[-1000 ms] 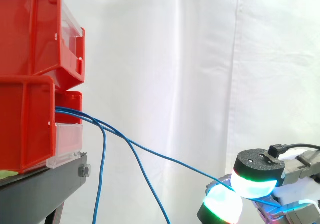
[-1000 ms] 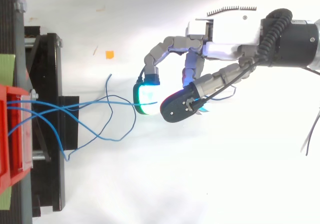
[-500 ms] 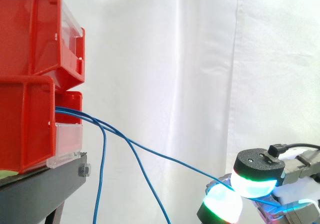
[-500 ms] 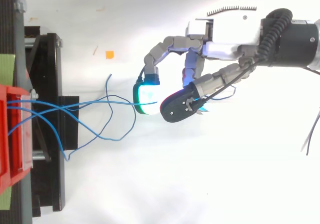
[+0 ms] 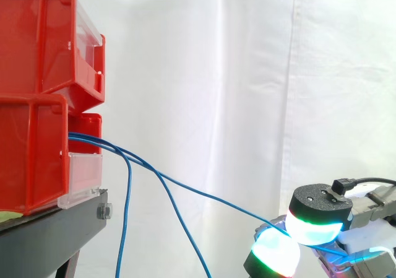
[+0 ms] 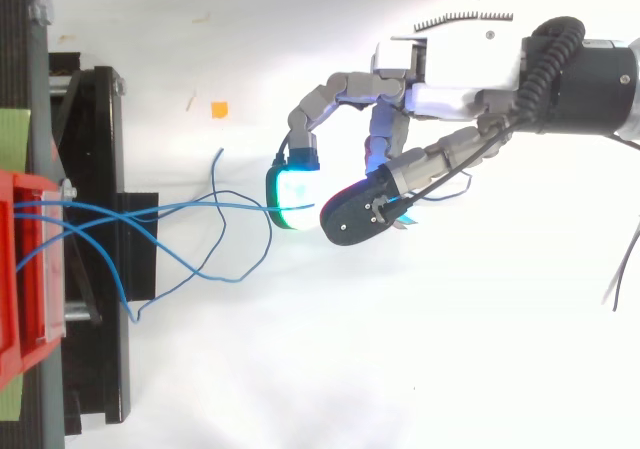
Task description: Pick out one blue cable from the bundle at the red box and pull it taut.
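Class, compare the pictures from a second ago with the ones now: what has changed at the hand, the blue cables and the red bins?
Nothing has visibly changed. The hand still pinches one blue cable between its glowing pads, and that cable runs back to the red bins. The other cables hang loose as before.

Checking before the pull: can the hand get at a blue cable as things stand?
Likely yes: the hand seems already to pinch one blue cable between its fingers, with open space toward the red box.
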Controlling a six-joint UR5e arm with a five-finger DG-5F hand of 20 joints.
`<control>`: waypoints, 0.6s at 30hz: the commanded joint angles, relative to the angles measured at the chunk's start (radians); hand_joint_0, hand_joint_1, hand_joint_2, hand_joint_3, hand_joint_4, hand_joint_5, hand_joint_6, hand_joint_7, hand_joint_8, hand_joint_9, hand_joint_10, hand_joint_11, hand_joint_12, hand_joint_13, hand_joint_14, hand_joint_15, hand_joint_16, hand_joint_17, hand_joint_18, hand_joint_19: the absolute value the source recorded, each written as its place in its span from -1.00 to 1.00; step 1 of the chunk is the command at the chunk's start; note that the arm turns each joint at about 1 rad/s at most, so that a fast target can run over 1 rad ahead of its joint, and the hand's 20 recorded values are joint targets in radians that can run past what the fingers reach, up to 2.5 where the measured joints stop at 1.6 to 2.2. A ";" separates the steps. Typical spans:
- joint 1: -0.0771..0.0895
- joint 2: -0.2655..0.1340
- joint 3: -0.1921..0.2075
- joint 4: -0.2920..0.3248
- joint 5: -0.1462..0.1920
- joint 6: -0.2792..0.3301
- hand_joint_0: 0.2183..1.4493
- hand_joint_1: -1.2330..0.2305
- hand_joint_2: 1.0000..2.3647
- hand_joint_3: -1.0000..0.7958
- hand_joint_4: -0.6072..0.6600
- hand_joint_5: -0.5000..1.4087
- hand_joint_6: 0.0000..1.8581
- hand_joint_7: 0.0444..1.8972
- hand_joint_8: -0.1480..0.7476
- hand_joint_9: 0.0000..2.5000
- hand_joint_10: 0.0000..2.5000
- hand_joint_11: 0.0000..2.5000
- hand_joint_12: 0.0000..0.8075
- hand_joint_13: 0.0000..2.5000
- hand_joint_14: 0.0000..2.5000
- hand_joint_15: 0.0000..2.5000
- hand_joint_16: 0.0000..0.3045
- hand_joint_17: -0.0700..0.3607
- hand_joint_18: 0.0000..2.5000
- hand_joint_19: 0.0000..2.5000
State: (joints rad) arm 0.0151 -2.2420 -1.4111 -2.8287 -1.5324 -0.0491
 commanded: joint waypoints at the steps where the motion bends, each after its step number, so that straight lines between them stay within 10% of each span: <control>1: 0.000 -0.001 0.000 0.000 0.000 0.000 -0.36 -0.33 -0.97 0.12 -0.12 -0.58 -0.04 0.04 0.04 0.25 -0.97 -0.05 0.08 0.15 -0.98 -0.16 -0.58 0.00 -0.15 -0.37; 18: 0.000 -0.001 0.000 0.000 0.000 0.000 -0.36 -0.33 -0.97 0.08 -0.13 -0.58 -0.05 0.06 0.04 0.16 -0.97 -0.19 0.12 0.05 -0.98 -0.29 -0.59 -0.02 -0.21 -0.40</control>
State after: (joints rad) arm 0.0152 -2.2423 -1.4109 -2.8286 -1.5324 -0.0489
